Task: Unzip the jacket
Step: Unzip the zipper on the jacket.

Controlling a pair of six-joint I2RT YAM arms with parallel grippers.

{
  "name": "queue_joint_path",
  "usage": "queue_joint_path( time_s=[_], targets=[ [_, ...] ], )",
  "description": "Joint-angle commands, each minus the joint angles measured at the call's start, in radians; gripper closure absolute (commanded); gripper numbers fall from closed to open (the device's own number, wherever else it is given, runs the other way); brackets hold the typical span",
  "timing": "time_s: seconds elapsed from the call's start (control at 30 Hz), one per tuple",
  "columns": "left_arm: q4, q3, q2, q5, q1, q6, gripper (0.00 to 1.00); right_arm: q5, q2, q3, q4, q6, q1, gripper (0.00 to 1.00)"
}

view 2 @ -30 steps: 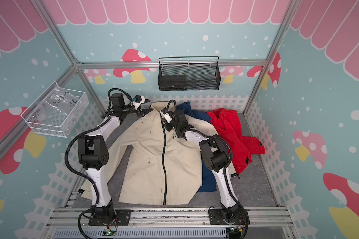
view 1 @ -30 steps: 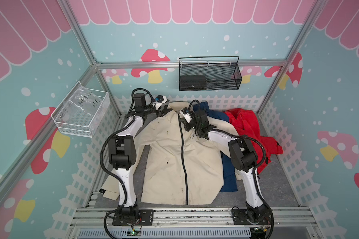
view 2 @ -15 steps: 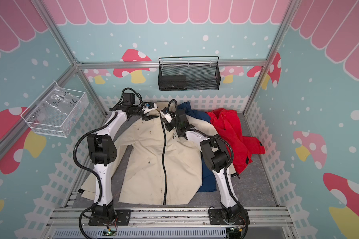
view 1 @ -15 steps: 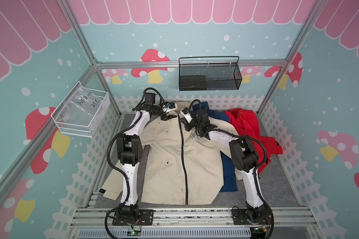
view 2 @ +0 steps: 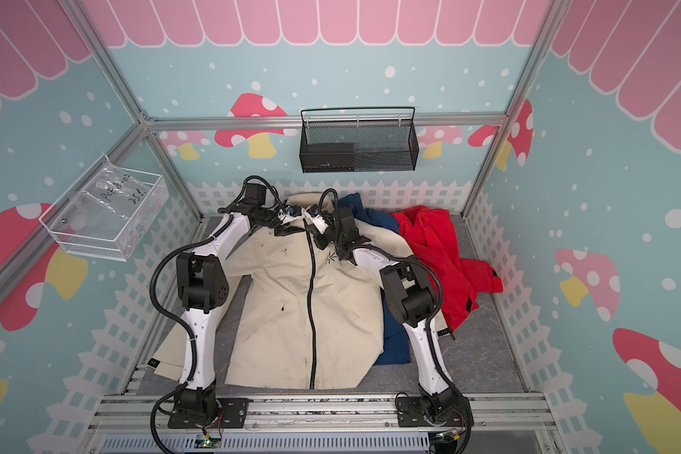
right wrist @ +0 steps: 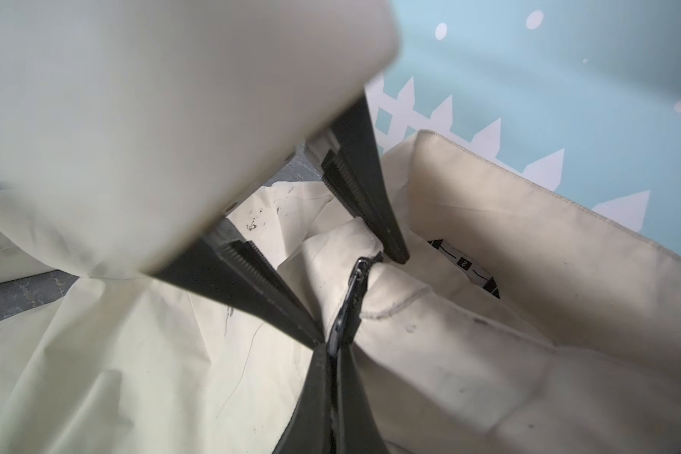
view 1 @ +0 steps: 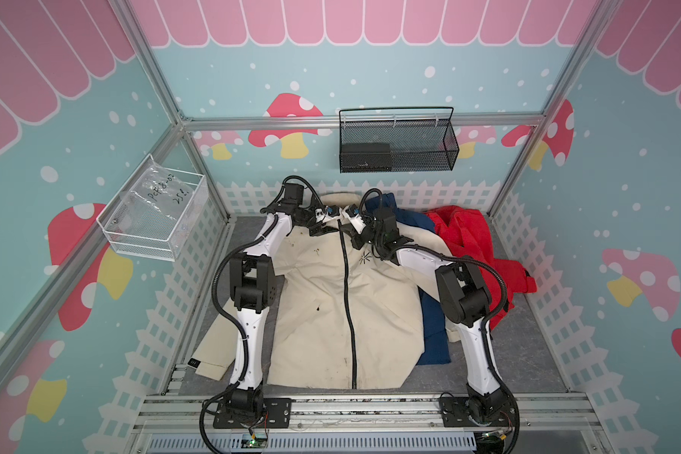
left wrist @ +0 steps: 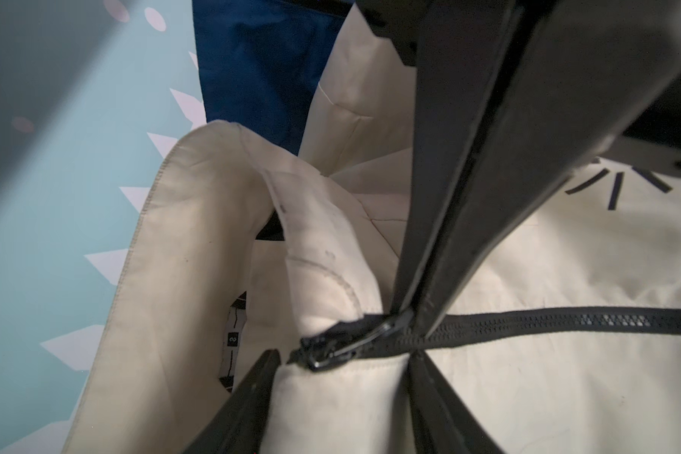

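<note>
Left end effector [left wrist: 345,353] moved in, spread astride jacket collar [right wrist: 488,220] — right end effector [right wrist: 330,353] pinches zipper pull [left wrist: 366,336].

Blue jkt [view 1: 433,338] mostly hidden under cream jkt [view 1: 311,306]

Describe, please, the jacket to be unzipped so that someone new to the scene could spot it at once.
Start at the black wire basket on the back wall and look down to the grey floor. The cream jacket lies flat there, front up, beside a blue garment and a red garment. It alone is pale, with a black zipper down its middle.
</note>
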State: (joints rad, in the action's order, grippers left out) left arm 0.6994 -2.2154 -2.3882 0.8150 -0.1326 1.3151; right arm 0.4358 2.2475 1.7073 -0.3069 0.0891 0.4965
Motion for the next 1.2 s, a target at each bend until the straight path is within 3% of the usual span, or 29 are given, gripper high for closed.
queue_joint_path(
  time_s=[0.0,0.13,0.37,0.97,1.17],
  targets=[
    [0.042,-0.024,-0.006,-0.009,-0.002,0.033,0.61,0.014,-0.024,-0.015,-0.023,0.006,-0.004,1.0],
    [0.067,-0.027,0.003,-0.029,-0.001,0.053,0.7,0.011,-0.023,-0.018,-0.024,0.003,-0.004,1.0],
    [0.081,-0.025,0.011,-0.014,-0.004,0.054,0.99,-0.006,-0.028,-0.025,-0.024,-0.007,-0.009,1.0],
    [0.081,-0.137,0.009,0.114,-0.002,-0.168,1.0,-0.006,0.007,-0.078,-0.021,-0.229,-0.012,1.0],
    [0.081,-0.09,0.042,0.106,-0.004,-0.139,1.0,-0.006,-0.013,-0.132,-0.027,-0.271,-0.012,1.0]
  ],
)
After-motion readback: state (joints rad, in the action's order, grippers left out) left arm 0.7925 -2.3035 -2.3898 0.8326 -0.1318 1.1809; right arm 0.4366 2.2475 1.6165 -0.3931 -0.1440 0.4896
